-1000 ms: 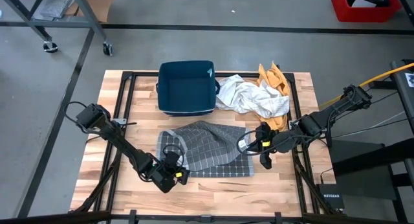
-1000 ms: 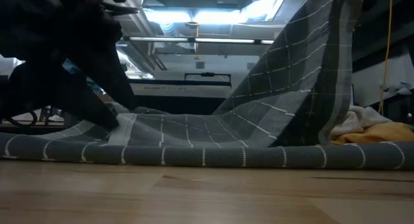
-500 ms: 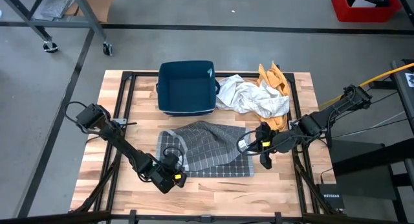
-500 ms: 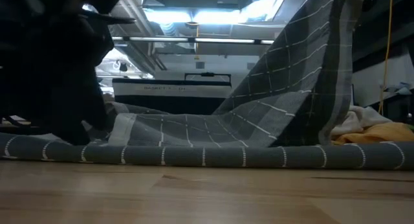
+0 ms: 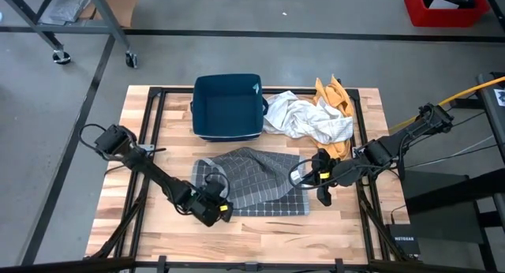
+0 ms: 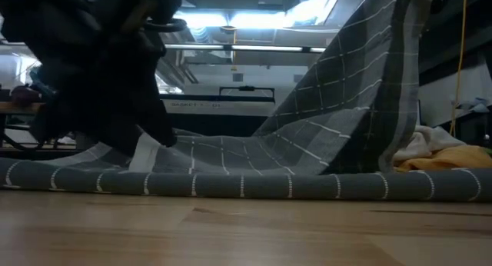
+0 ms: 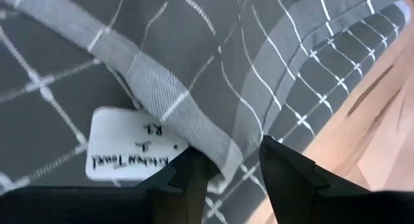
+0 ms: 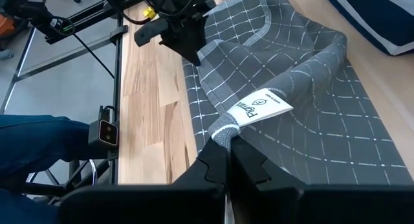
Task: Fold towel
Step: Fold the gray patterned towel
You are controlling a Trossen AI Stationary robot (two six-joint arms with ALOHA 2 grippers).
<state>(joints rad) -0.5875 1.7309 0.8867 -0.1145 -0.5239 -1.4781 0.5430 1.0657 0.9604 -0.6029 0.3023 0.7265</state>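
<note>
With the right tool [image 5: 317, 172] clamped on a lifted corner of the towel [image 5: 251, 182], the left tool [image 7: 233, 175], fingers parted astride the counter-side hem, must pinch next.

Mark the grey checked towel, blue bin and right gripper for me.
grey checked towel [image 5: 248, 178]: high view, flat middle of the cloth.
blue bin [image 5: 228, 106]: high view, inside floor.
right gripper [image 8: 228, 151]: right wrist view, fingertips shut on the towel corner.
</note>
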